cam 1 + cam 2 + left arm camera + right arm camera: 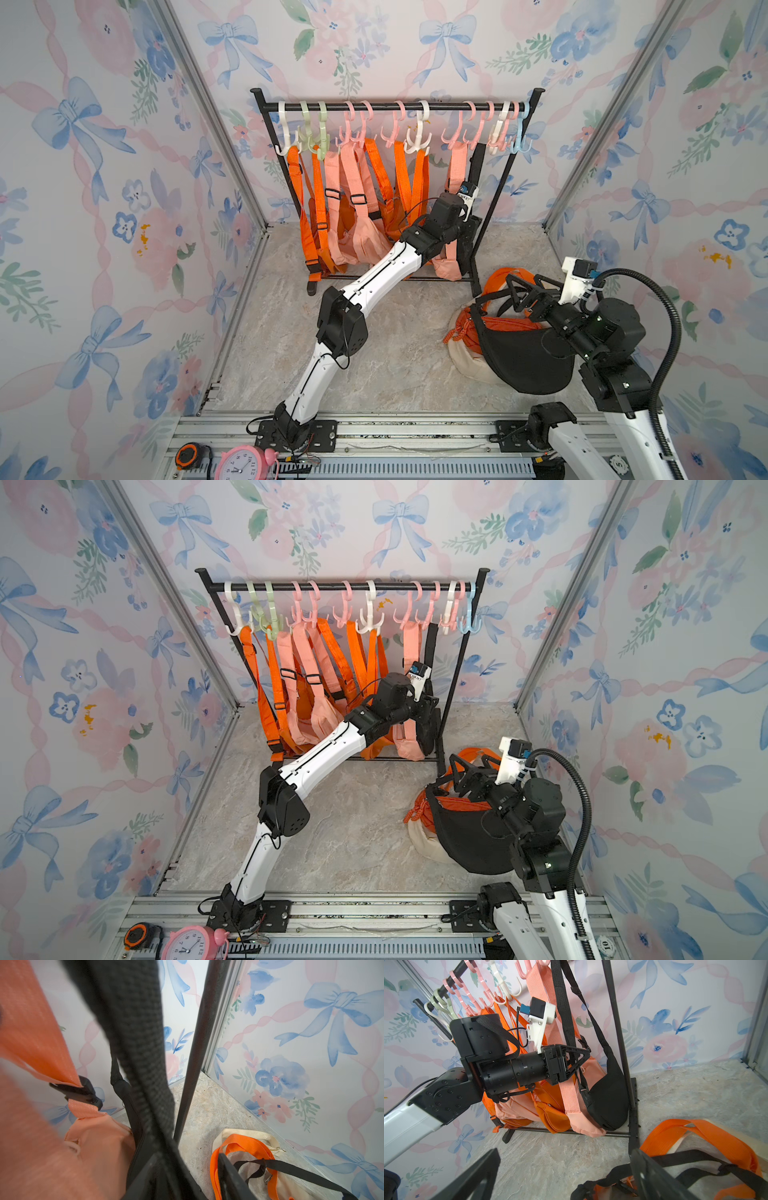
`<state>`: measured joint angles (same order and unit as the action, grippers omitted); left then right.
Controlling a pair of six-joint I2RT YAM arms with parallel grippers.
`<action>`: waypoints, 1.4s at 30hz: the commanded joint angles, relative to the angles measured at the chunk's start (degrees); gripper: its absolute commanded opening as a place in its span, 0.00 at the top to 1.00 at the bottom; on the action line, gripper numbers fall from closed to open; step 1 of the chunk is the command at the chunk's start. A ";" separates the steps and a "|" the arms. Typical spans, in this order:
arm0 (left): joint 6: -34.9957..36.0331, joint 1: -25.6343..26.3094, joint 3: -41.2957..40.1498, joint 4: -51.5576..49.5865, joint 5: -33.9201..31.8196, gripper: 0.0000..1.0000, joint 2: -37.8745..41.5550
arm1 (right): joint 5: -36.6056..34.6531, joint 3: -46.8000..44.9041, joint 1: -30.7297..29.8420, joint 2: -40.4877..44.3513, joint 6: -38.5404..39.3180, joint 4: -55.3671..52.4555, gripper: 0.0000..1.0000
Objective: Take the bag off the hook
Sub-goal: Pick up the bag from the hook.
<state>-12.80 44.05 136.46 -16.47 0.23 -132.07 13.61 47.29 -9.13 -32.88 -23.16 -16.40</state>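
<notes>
L gripper (580, 1056) straddling woven black strap (133, 1022), can't tell if clamped; R gripper (562, 1159) spread wide.
I'm risking tipping black metal rack (382, 107) if pulling before strap's clearing pink plastic hook (482, 124).

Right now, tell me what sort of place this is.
Likely a staged robot test booth, not a home: floral wallpaper on aluminium posts, a small rack hung with bags, two arms bolted to a rail.

Arms (374, 276): wht links, blk joints, corrugated cable (678, 332).
</notes>
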 commanded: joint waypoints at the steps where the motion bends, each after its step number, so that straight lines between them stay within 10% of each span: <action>1: -0.10 -0.39 1.31 0.02 0.00 0.66 -1.82 | -0.44 -1.33 -0.53 -0.23 -1.27 -0.30 0.01; 5: 0.66 -0.02 2.61 0.02 0.53 1.00 -2.02 | -0.68 -0.48 -0.54 -1.44 -0.93 -0.28 0.01; 42: 5.25 -3.83 -31.43 0.03 -4.22 1.00 34.58 | 3.24 25.61 3.65 -44.81 6.24 20.95 0.01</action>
<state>-8.56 41.08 106.50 -16.88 -3.20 -100.20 14.57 69.54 -5.30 -75.50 -16.93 0.84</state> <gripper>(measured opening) 0.045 0.992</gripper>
